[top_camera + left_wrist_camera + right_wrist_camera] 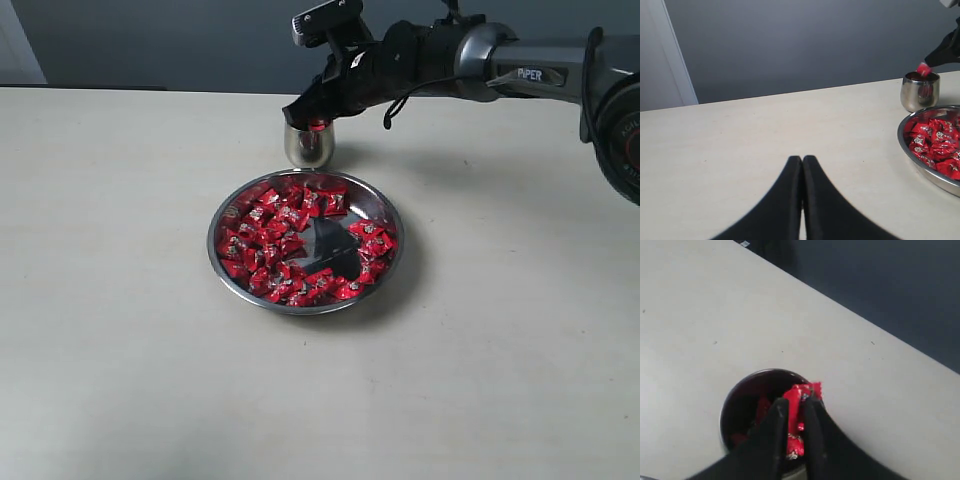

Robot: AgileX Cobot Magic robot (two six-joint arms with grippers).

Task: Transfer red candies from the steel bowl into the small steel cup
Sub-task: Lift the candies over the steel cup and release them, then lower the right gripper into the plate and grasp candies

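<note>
Cataloguing what I see from the remote station.

Item: red candies (265, 240). They lie in a loose heap covering most of the steel bowl (215, 250), with a bare patch of steel near the bowl's middle. A few more lie inside the small steel cup (308, 148), which stands on the desk (120, 350) just beside the bowl's far rim.

In transit: one red candy (801, 395), above the cup's mouth. The right end effector (794, 407) is pinching it, and the wrapper pokes out past the tips.

Handling, by my judgement: very light. The crinkled foil looks slippery and easily crushed, and pieces likely snag on neighbours.

Where I take hold: across the body of a single piece at the heap's edge, not by a wrapper corner.

Left end effector (802, 165): fingers pressed together, empty, well apart from the bowl.
</note>
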